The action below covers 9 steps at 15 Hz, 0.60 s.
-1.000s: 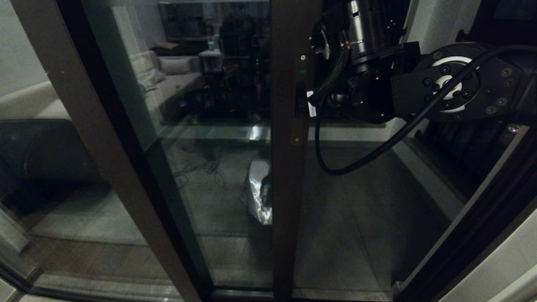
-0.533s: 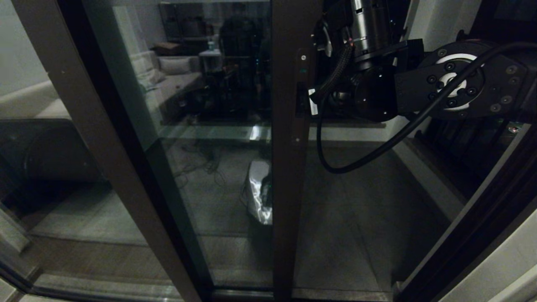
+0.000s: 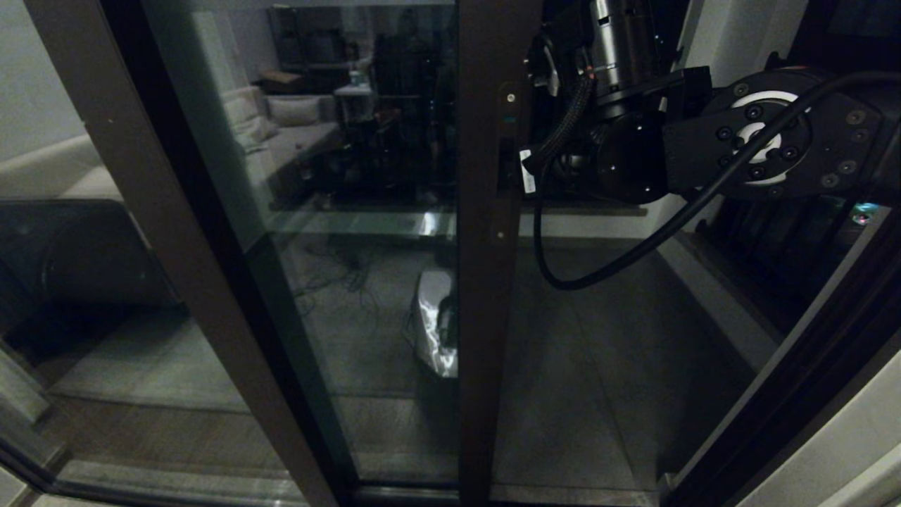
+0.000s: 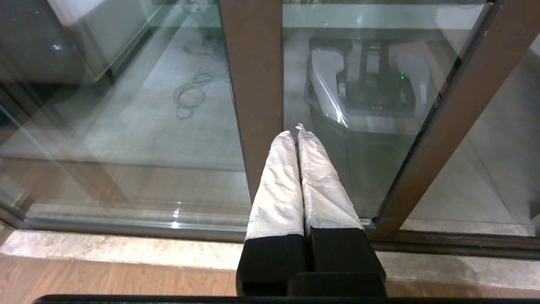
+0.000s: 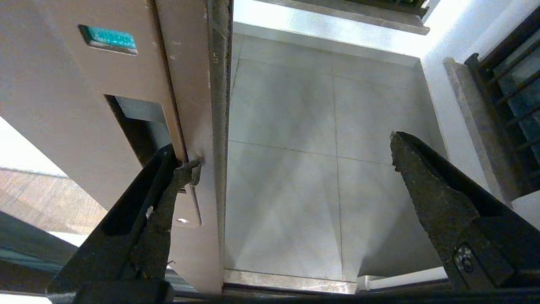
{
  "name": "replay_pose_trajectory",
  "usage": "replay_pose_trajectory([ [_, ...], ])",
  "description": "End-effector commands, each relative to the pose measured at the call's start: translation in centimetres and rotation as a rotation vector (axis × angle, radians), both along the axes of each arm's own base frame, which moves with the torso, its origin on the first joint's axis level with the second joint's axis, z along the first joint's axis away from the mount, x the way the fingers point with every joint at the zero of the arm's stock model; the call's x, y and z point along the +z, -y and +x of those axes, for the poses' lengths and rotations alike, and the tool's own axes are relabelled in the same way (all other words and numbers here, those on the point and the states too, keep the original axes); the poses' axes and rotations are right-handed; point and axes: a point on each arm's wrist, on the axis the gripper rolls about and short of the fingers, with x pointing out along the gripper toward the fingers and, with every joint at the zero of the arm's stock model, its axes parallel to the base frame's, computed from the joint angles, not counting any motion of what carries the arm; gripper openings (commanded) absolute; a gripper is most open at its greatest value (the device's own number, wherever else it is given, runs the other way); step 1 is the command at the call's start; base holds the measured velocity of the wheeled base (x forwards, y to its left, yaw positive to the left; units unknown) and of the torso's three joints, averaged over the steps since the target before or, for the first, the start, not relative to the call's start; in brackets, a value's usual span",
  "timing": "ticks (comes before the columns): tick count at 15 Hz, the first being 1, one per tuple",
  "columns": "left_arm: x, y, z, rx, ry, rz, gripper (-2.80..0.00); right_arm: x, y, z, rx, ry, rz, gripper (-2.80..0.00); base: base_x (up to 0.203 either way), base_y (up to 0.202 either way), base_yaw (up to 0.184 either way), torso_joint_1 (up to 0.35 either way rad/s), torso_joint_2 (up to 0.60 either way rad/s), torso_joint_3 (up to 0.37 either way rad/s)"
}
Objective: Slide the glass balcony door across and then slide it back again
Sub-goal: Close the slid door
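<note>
The glass balcony door (image 3: 373,232) has a dark brown vertical stile (image 3: 486,282) down the middle of the head view, with a recessed slot handle (image 3: 505,165). My right arm (image 3: 704,148) reaches in from the right to that handle. My right gripper (image 5: 294,152) is open: one fingertip (image 5: 185,173) is hooked in the slot handle (image 5: 139,122) on the stile (image 5: 190,76), while the other finger (image 5: 422,194) hangs free over the balcony floor. My left gripper (image 4: 295,133) is shut with nothing in it, its white-wrapped fingers (image 4: 278,181) pointing at the glass low down.
To the right of the stile the doorway stands open onto a grey tiled balcony floor (image 5: 295,126). A black-barred railing (image 5: 506,97) lines the far right. A brown frame post (image 4: 253,84) and a slanted one (image 4: 443,126) stand before my left gripper, above the sill (image 4: 126,249).
The door stile has crept slightly to the right, and my right arm has shifted a little to the right with it. The left gripper stays shut.
</note>
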Motion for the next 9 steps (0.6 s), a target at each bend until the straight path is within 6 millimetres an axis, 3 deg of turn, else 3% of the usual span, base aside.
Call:
replay_pose_trajectory([
  [1, 0.0, 0.0, 0.0, 0.000, -0.001, 0.000, -2.80, 0.0, 0.5, 0.3, -0.021, -0.001, -0.003, 0.00, 0.000, 0.000, 0.000, 0.000, 0.00, 0.000],
  [9, 0.0, 0.0, 0.0, 0.001, -0.002, 0.000, -2.80, 0.2, 1.9, 0.8, -0.059, 0.003, -0.002, 0.00, 0.000, 0.000, 0.000, 0.000, 0.00, 0.000],
])
